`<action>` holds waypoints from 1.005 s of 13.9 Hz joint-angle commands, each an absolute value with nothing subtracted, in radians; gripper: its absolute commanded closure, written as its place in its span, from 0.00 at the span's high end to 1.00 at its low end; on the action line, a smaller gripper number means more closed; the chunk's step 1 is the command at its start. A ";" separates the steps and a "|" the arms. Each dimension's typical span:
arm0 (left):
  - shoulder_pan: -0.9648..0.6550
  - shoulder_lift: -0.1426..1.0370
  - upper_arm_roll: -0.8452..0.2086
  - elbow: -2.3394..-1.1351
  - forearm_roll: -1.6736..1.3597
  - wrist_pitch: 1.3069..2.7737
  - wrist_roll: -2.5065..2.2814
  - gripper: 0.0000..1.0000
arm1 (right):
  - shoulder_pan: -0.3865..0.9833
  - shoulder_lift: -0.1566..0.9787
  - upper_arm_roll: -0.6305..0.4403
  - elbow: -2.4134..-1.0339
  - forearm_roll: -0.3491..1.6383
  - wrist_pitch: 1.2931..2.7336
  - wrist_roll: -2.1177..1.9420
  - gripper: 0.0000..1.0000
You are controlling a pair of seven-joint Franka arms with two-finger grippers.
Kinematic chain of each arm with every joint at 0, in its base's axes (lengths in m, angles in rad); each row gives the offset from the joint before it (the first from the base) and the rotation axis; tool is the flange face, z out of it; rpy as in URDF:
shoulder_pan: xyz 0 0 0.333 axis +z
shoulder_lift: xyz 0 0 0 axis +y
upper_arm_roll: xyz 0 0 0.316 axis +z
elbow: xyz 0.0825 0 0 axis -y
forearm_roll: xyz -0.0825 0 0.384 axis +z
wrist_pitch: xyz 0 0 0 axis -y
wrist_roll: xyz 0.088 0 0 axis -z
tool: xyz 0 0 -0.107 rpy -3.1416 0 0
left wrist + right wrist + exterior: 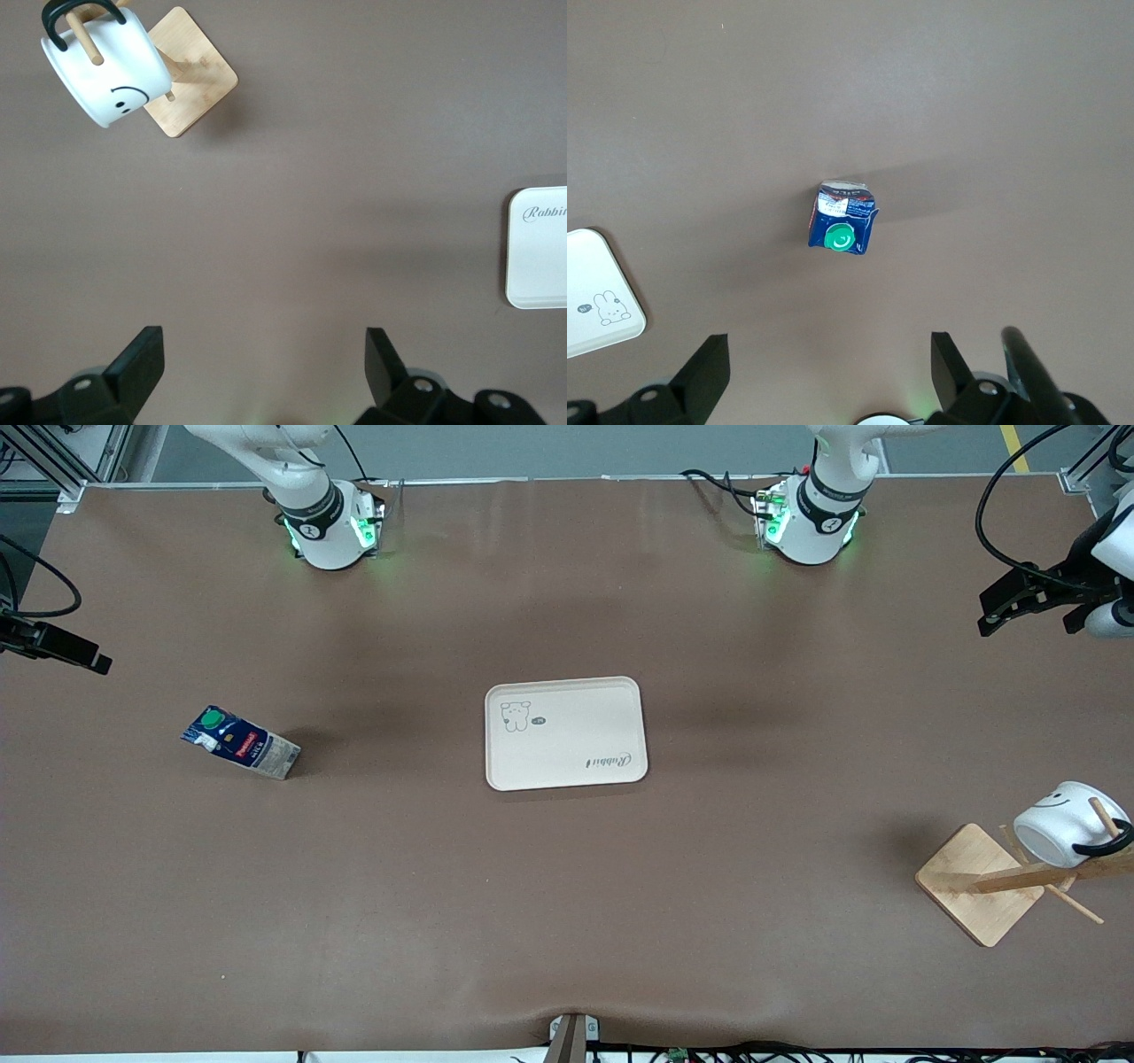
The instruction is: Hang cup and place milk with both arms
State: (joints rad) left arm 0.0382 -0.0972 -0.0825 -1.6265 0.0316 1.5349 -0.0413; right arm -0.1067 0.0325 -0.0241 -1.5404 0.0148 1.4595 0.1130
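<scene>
**newbie_arm:** Brown surface (567,903) looks pretty bare, so how far along are you?

**me:** Halfway, I'd say. Starting at my right arm's end: my right tool (84,657) hangs up high over the surface edge, fingers spread wide, pinching nothing. The milk (241,742) stands on the surface close by, a bit nearer the front camera, green cap up, untouched. Well apart from it, mid-surface, the white tray (565,732) sits with nothing on it. My guess is the carton goes there, so that part's left.

**newbie_arm:** And the cup?

**me:** Done, looks like. The cup (1067,824) hangs by its black handle on a peg of the wooden rack (979,881) at my left arm's end. My left tool (1010,607) is up over that end too, spread wide, holding nothing.
</scene>
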 commanded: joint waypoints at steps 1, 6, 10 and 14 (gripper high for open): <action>0.038 -0.087 -0.087 -1.606 0.006 1.516 -0.034 1.00 | -0.094 0.006 -0.025 -1.569 0.002 1.465 0.110 1.00; 0.038 -0.089 -0.091 -1.605 0.006 1.506 -0.031 1.00 | -0.094 0.009 -0.028 -1.568 -0.005 1.479 -0.039 1.00; 0.043 -0.089 -0.089 -1.603 0.006 1.496 -0.031 1.00 | -0.097 0.009 -0.032 -1.557 -0.006 1.493 0.032 1.00; 0.041 -0.089 -0.089 -1.595 0.012 1.485 -0.031 1.00 | -0.092 0.012 -0.029 -1.557 -0.003 1.494 0.046 1.00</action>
